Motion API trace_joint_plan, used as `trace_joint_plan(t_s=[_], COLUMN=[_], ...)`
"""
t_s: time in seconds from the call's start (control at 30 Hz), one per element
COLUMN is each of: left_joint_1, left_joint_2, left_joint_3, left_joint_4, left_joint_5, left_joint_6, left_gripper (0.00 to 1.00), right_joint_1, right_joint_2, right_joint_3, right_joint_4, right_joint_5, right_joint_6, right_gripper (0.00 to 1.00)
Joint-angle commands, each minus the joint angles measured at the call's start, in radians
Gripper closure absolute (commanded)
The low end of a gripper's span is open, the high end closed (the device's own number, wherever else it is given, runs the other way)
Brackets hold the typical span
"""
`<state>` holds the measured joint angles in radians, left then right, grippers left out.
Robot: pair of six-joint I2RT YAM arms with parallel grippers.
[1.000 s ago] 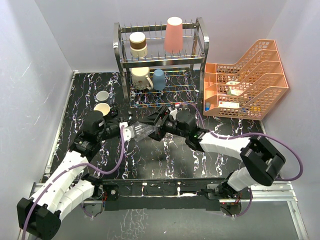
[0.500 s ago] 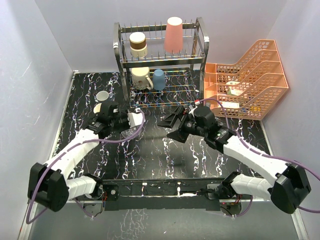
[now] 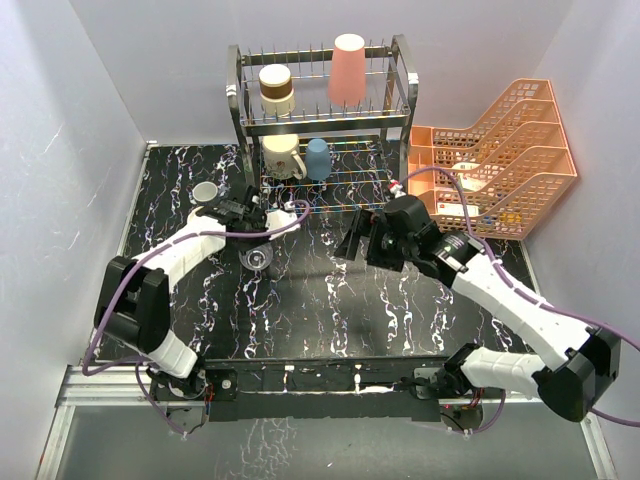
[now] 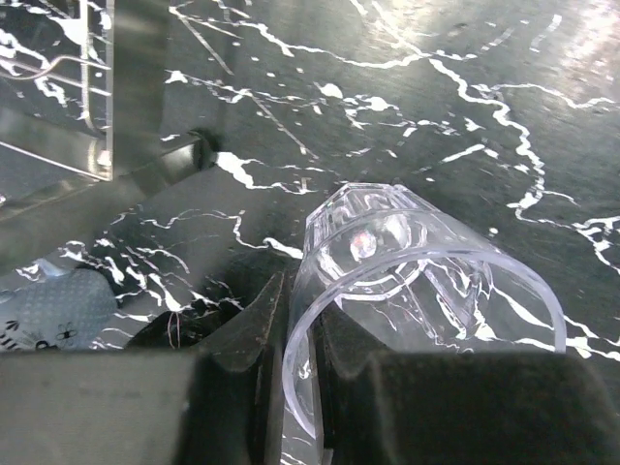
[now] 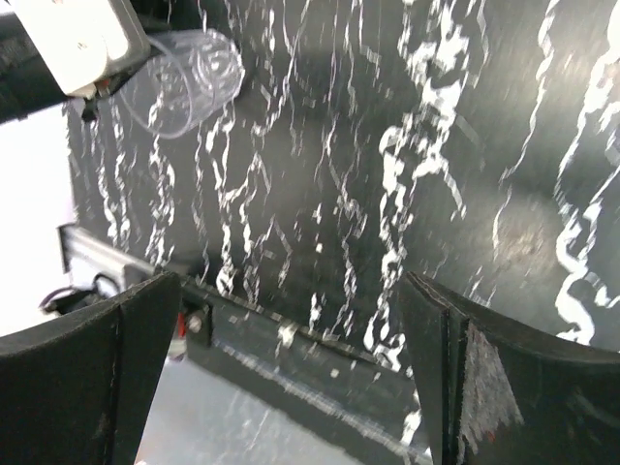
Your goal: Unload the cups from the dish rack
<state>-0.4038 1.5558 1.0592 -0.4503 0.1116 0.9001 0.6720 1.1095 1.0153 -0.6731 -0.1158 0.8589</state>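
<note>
1. While the left gripper (image 3: 262, 224) pinches the clear glass (image 3: 258, 259) by its rim, at seven o'clock from the dish rack (image 3: 322, 120), set-down seems in hand.
2. Next: lower it, then let go; the right gripper (image 3: 352, 238) gapes wide, empty.

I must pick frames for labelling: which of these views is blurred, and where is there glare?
Right wrist view: smeared, white veins of the table streak, though the clear glass is recognisable. Left wrist view: sharp, small highlights on that glass. Top view: sharp, evenly lit, glints on the dish rack.
</note>
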Motion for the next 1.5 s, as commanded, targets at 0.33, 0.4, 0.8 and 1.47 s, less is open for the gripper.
trace_joint_plan(t_s=[0.33,0.4,0.8,1.47], left_joint_1=[0.098,0.126,0.163,0.163], left_joint_2=[0.024,-0.003,-0.181,-0.358], left_joint_3=[0.197,0.222,0.269,0.076], left_joint_4=[-0.113,-0.155,-0.435,-0.467], left_joint_5=[0.066,0.117,0.381,0.458], left_joint_6=[-0.085,-0.086,-0.013,0.088], left_gripper=[0.61,0.51,0.27,0.25], right_joint_1=[-0.017,-0.019,-0.068,-0.133], right_joint_2=[0.468,0.517,0.84,1.068], right_joint_3=[0.363,0.364,0.438,0.584], right_joint_4=[0.389,0.49,0.912,1.092], right_joint_5=[0.411,0.426,0.539,0.566], right_joint_6=[-0.511,-0.557,-0.677,-0.721], right_gripper=[0.02,0.02,0.02,0.04])
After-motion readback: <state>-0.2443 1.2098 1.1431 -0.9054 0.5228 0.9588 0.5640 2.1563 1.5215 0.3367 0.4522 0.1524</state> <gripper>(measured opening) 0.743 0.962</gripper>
